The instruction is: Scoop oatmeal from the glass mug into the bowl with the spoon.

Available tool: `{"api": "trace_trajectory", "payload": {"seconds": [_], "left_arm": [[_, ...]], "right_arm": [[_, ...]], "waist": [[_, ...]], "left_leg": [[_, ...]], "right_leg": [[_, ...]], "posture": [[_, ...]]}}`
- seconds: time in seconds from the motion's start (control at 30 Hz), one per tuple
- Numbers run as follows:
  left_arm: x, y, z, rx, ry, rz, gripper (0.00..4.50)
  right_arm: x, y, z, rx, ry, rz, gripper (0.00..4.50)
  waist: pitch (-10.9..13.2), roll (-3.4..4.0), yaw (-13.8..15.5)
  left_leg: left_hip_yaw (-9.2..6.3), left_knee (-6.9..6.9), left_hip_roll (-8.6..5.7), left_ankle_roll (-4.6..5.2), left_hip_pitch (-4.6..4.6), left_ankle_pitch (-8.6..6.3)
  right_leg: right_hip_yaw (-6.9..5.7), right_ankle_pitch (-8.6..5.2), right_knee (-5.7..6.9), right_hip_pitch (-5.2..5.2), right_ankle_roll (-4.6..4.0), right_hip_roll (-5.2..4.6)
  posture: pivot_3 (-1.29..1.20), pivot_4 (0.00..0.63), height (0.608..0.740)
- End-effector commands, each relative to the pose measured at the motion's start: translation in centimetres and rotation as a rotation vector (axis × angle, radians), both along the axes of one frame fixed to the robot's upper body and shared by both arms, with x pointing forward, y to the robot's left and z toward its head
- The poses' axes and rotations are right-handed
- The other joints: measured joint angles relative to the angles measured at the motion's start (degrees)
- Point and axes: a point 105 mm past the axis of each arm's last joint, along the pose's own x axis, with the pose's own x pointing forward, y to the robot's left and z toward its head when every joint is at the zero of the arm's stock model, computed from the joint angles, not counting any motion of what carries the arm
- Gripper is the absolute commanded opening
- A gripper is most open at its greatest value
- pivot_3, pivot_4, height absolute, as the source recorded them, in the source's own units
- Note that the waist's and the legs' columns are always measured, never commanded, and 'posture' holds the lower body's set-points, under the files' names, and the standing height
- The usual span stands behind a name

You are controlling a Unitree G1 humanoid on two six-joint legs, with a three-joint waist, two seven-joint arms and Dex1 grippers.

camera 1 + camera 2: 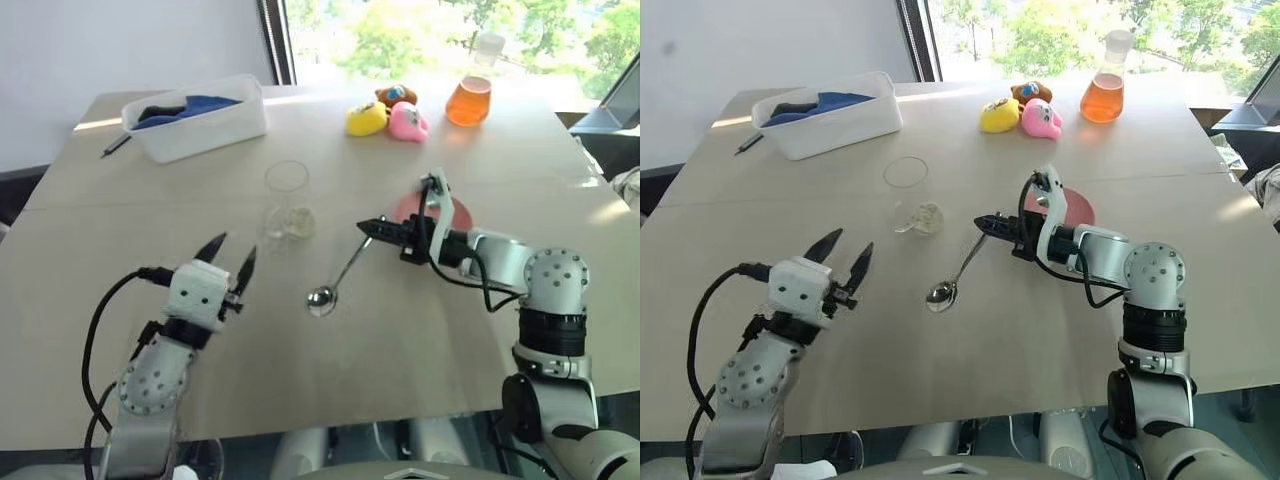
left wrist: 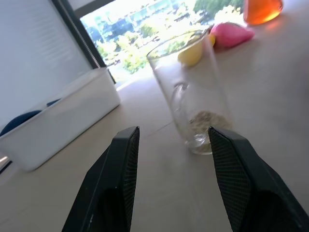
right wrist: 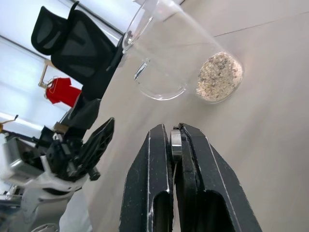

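The right gripper [image 1: 372,229] sits just right of centre in the head views, pointing toward the left of the frame, its two black fingers clamped tight on the end of the spoon [image 1: 337,280] handle. The handle slants down and to the left from the fingertips — its small oval bowl hangs above the table [image 1: 400,340] at centre frame, a little below the middle. In the right wrist view the silver handle end shows pinched between the closed fingers [image 3: 149,193].

The mug [image 1: 287,205] stands upright just above and left of the spoon's bowl, near the middle of the table, apart from both grippers. A small clump of oatmeal [image 1: 298,224] lies at its bottom; in the right wrist view the flakes show pale and grainy through the glass base.

The pink bowl [image 1: 405,207] lies right of centre, mostly hidden behind the right gripper and wrist.

The left gripper [image 1: 230,265] is in the lower left of the head views, empty, its fingers spread about halfway and pointing up the frame toward the mug. In the left wrist view the mug stands between and beyond the two fingertips, not touched.

Along the top of the frame stand a white tub [image 1: 200,125] at upper left, a pen [image 1: 115,146] beside it, three small toys [image 1: 388,118] at top centre, and a flask [image 1: 469,98] of orange liquid to their right.
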Motion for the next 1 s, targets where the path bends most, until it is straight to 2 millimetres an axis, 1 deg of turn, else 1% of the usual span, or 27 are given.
{"api": "trace_trajectory", "payload": {"seconds": [0.03,0.1,0.2,0.37,0.47,0.57,0.7,0.8,0.9,1.0], "left_arm": [[1.7,-0.2,0.2,0.034,-0.014,0.005,2.36],[2.8,-0.5,0.4,0.015,-0.029,0.003,2.36],[4.0,-1.0,0.3,0.003,-0.026,-0.007,2.36],[4.6,-1.1,-0.5,-0.011,-0.005,-0.015,2.36],[4.8,-0.7,-0.5,-0.009,-0.01,-0.007,2.36],[4.6,-1.0,-0.2,-0.028,-0.027,-0.038,2.36],[3.3,-2.2,-0.4,-0.034,-0.024,-0.116,2.36],[2.7,-2.4,-0.7,-0.02,-0.016,-0.131,2.36],[2.6,-2.9,-0.9,-0.002,-0.01,-0.147,2.36],[3.4,-3.1,-0.7,0.022,-0.03,-0.133,2.36]], "right_arm": [[0.1,0.2,1.9,0.038,-0.069,0.004,0.0],[0.1,0.2,1.9,0.038,-0.071,0.003,0.0],[0.1,0.0,2.1,0.036,-0.078,-0.007,0.0],[0.2,-0.6,2.1,0.029,-0.086,-0.033,0.0],[0.2,-0.7,2.1,0.031,-0.085,-0.042,0.0],[0.1,-0.8,2.0,0.032,-0.084,-0.048,0.0],[0.1,-0.9,1.9,0.031,-0.085,-0.057,0.0],[0.0,-0.9,1.9,0.033,-0.084,-0.06,0.0],[-0.1,-0.8,1.7,0.035,-0.079,-0.057,0.0],[-0.1,-0.7,1.7,0.036,-0.076,-0.055,0.0]], "waist": [[0.0,-0.01,0.1],[0.0,-0.02,0.1],[0.0,-0.04,0.1],[0.0,-0.04,-0.2],[0.0,-0.04,-0.2],[0.0,-0.04,-0.1],[0.0,-0.04,-0.1],[0.0,-0.04,-0.1],[0.0,-0.04,0.1],[0.0,-0.04,0.1]], "left_leg": [[-0.01,0.02,-0.01,0.0,-0.02,0.0],[0.01,0.05,-0.02,-0.01,-0.04,0.01],[0.05,0.05,-0.02,-0.02,-0.08,0.01],[0.18,0.05,0.0,-0.02,-0.15,0.01],[0.17,0.05,0.03,-0.02,-0.17,0.01],[0.18,0.05,0.04,-0.02,-0.18,0.02],[0.2,0.05,0.1,-0.02,-0.18,0.01],[0.22,0.04,0.13,-0.02,-0.21,0.01],[0.2,0.04,0.14,-0.02,-0.21,0.01],[0.21,0.05,0.12,-0.01,-0.2,0.01]], "right_leg": [[0.0,0.0,0.01,-0.01,0.0,0.0],[0.02,0.0,0.04,-0.03,0.0,-0.01],[0.06,0.0,0.07,-0.11,0.0,-0.02],[0.19,0.0,0.15,-0.28,0.0,-0.02],[0.19,0.0,0.15,-0.32,0.0,-0.01],[0.2,0.0,0.15,-0.31,0.01,-0.02],[0.23,0.0,0.15,-0.32,0.0,-0.04],[0.26,0.0,0.14,-0.37,0.01,-0.05],[0.24,0.0,0.17,-0.37,0.0,-0.04],[0.24,0.0,0.19,-0.37,0.01,-0.04]], "posture": [[0.0,0.15,0.74],[0.0,0.15,0.74],[0.0,0.15,0.74],[0.0,0.15,0.74],[0.0,0.15,0.74],[0.0,0.15,0.74],[0.0,0.15,0.74],[0.0,0.15,0.74],[0.0,0.15,0.74],[0.0,0.15,0.74]]}}
